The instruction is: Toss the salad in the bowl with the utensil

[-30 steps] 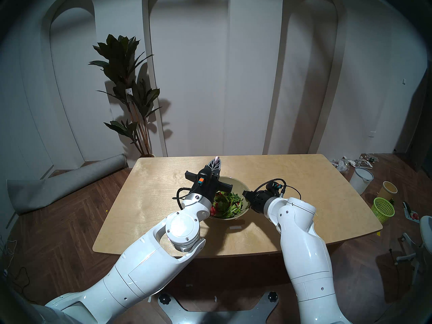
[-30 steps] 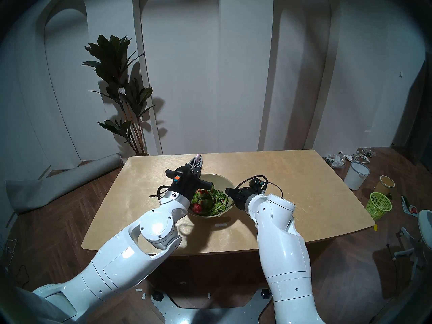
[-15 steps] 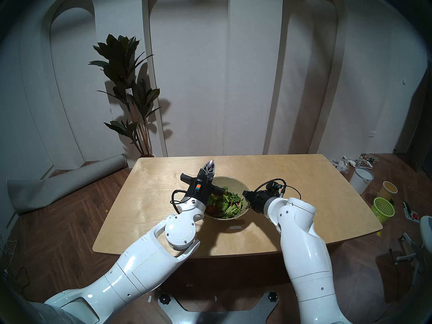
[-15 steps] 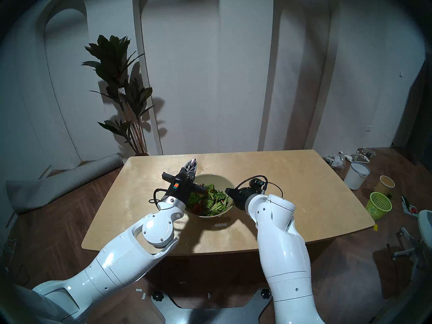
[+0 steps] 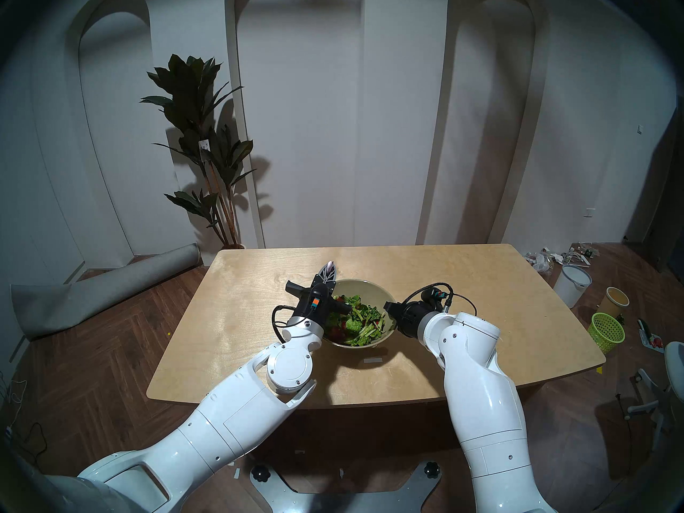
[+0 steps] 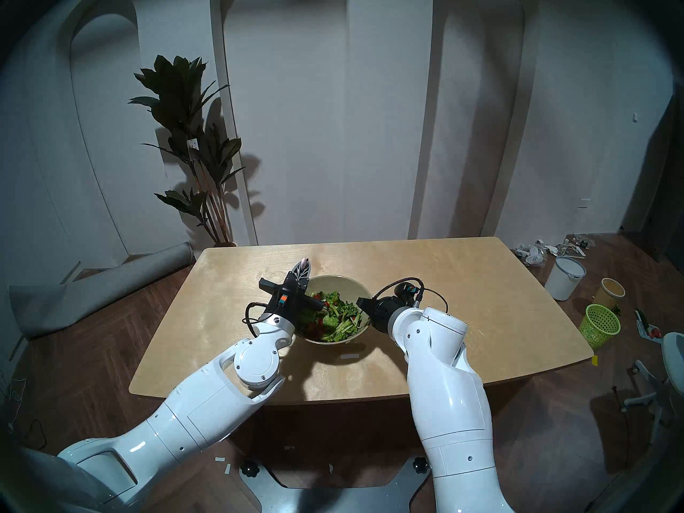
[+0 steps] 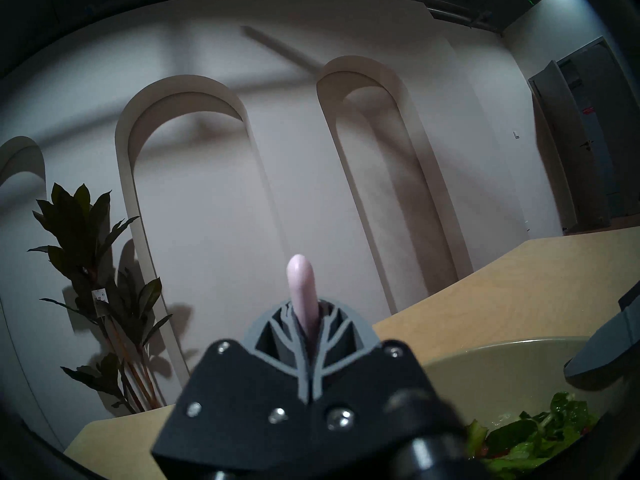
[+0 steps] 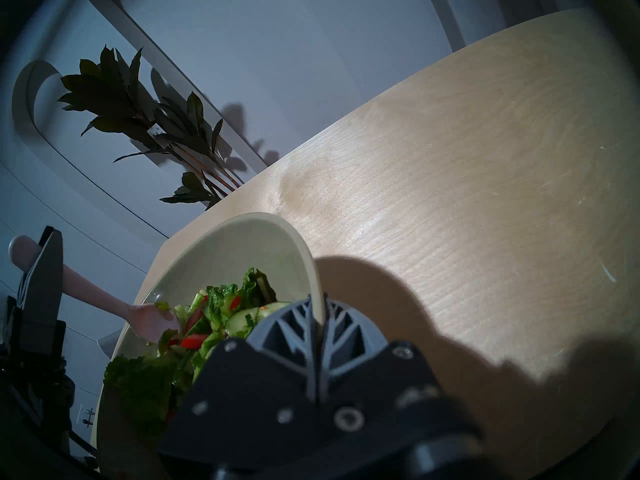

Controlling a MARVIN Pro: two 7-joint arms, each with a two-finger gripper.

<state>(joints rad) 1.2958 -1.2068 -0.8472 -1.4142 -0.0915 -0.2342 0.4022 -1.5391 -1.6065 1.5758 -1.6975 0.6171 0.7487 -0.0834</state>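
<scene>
The olive-beige bowl [image 5: 366,289] stands mid-table, holding the salad [image 5: 356,322] of chopped greens and red pieces. My left gripper [image 5: 328,272] is shut on the pale pink spoon [image 5: 330,264] above the bowl's far-left rim. The handle end pokes up past the fingers, clear in the left wrist view [image 7: 300,282]. In the right wrist view the spoon's head [image 8: 152,321] lies at the left edge of the salad [image 8: 221,306]. My right gripper [image 8: 317,316] is shut on the bowl's right rim [image 8: 263,219]. In the head view its fingers are hidden behind the wrist [image 5: 407,316].
The wooden table [image 5: 481,297] has a small tape strip [image 5: 373,360] in front of the bowl. On the floor to the right stand a white bucket [image 5: 572,288], a yellow cup [image 5: 616,299] and a green mesh basket [image 5: 607,331]. A plant [image 5: 207,149] and a rolled mat [image 5: 103,290] are at the left.
My left gripper has moved left and down with the spoon, uncovering more of the salad. The right arm and the bowl have not moved.
</scene>
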